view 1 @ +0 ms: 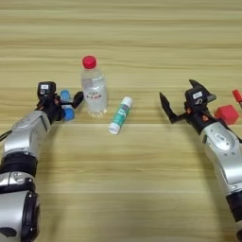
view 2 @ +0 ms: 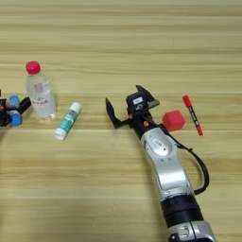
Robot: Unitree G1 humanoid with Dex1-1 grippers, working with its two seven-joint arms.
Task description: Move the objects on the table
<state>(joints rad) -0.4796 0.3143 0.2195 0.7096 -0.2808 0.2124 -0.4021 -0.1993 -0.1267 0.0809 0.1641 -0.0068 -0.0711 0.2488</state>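
Note:
A clear plastic bottle [view 1: 93,90] with a red cap stands upright left of the table's middle. Just right of it lies a green-and-white tube [view 1: 120,115], slanted. The blue tube [view 1: 67,105] sits left of the bottle, and my left gripper [view 1: 71,101] is open around its middle, one black finger reaching toward the bottle. My right gripper [view 2: 126,101] stands open with nothing between its fingers, between the green-and-white tube and a small red cube [view 2: 173,120]. A slim red-and-black marker [view 2: 192,115] lies right of the cube.
The light-brown wooden table [view 1: 132,38] stretches bare behind the objects and in front of them, between my two silver forearms. A black cable runs along my right forearm [view 2: 165,160].

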